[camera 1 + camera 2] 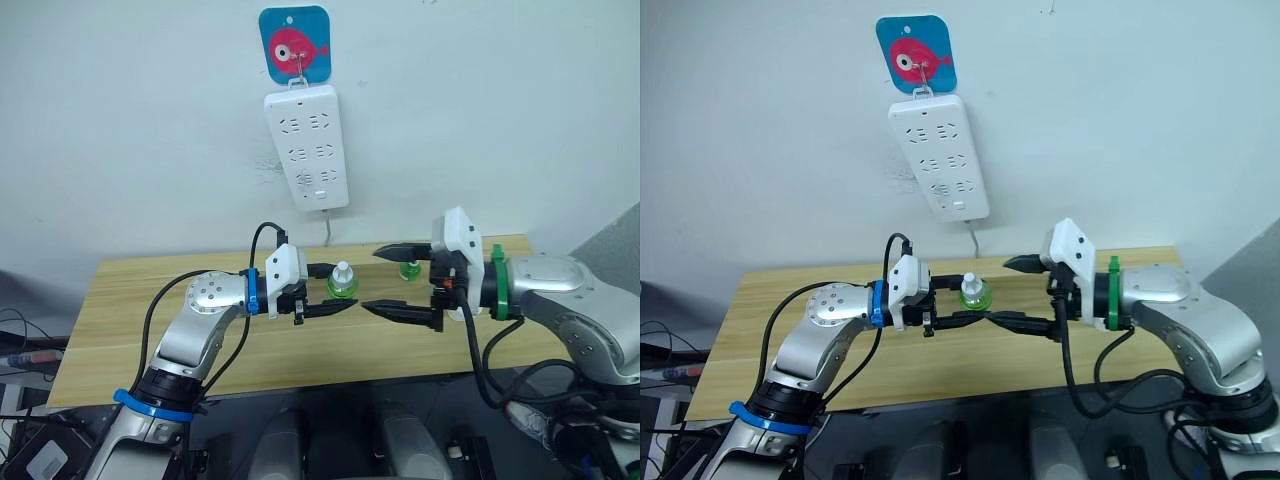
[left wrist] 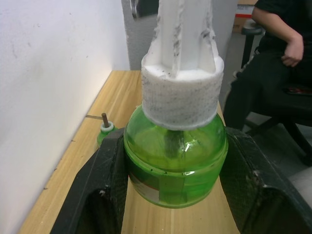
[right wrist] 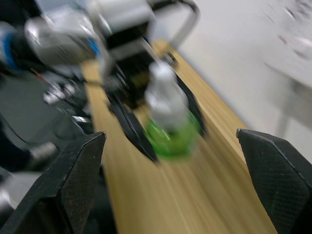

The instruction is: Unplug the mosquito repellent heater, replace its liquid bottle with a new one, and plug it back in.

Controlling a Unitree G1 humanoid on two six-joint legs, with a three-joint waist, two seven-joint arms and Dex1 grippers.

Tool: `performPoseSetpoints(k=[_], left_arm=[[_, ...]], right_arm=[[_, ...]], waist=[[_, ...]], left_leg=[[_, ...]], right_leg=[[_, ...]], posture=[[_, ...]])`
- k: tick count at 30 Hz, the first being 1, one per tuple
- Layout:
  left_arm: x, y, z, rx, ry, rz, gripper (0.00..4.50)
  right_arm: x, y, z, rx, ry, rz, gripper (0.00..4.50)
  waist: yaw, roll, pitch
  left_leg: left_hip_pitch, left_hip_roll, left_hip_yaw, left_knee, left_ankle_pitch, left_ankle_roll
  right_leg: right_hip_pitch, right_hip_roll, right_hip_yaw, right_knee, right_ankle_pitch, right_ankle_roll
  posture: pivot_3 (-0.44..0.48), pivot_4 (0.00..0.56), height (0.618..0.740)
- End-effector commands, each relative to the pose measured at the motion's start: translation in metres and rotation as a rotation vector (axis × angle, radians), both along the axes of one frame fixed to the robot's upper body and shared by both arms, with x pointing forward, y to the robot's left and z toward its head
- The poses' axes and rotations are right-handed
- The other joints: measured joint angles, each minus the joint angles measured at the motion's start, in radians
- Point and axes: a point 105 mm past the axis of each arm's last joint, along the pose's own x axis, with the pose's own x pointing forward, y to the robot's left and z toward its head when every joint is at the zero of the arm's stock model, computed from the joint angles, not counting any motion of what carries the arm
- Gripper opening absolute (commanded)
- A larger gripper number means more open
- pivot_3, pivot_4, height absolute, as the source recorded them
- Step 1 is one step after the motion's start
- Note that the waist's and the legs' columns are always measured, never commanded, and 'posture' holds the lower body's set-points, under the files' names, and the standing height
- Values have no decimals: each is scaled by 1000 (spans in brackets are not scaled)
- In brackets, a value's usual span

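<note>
My left gripper point(image 1: 342, 288) is shut on a green liquid bottle point(image 1: 342, 284) with a white cap, holding it upright well above the wooden table point(image 1: 140, 320). In the left wrist view the black fingers point(image 2: 105, 185) press on both sides of the bottle point(image 2: 175, 161). My right gripper point(image 1: 370, 280) hangs open just to the right of it, with nothing between its fingers. A second green bottle point(image 1: 409, 268), with a bare wick point(image 2: 104, 119), stands on the table near the wall. The mosquito repellent heater is out of view.
A white power strip point(image 1: 308, 148) with nothing plugged in hangs on the wall from a blue fish hook point(image 1: 295, 44), its cord running down behind the table. A person point(image 2: 282, 48) sits beyond the table's right end.
</note>
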Motion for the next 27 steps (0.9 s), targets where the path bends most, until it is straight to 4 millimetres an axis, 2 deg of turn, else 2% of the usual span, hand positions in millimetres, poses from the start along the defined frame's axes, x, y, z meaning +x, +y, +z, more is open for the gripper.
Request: performPoseSetpoints(k=[1,5,8,13,18,19,24,27], left_arm=[[-2,-2,6,0,-32,-24,2255],[-3,-3,6,4,-34,-28,2255],[-2,-3,6,5,-36,-27,2255],[-2,-3,6,3,-36,-25,2255],[-3,-3,6,0,-33,-23,2255],[-3,-3,6,0,-33,-22,2255],[-2,0,1,13,-11,-4,2255],[0,7,-9,58,12,15,2255]], right_arm=[[-1,12,7,30,-34,6,4500],[6,21,4,27,-39,3,4500],[9,24,0,18,-40,6,3958],[10,27,-1,14,-53,10,2235],[3,25,8,47,-66,32,477],[3,25,10,50,-69,34,347],[-2,17,34,119,-120,37,348],[-2,10,52,158,-148,19,348]], waist=[[0,0,0],[3,0,0],[3,0,0],[3,0,0],[3,0,0],[3,0,0],[3,0,0],[2,0,0]], left_leg=[[0,0,0,0,0,0],[0,-1,0,0,0,0],[0,0,0,0,0,0],[0,0,0,0,0,0],[0,0,0,0,0,0],[0,0,0,0,0,0],[0,0,0,0,0,0],[0,0,0,0,0,0]], right_leg=[[0,0,0,0,0,0],[0,-1,0,-1,0,0],[0,-1,0,-1,0,0],[0,0,0,0,0,0],[0,-1,0,0,0,0],[0,-1,0,0,0,0],[0,-1,0,0,0,0],[0,0,0,0,0,0]], posture=[[-176,200,740],[-170,198,740],[-163,198,740],[-161,201,740],[-164,205,740],[-164,205,740],[-167,210,740],[-171,214,740]])
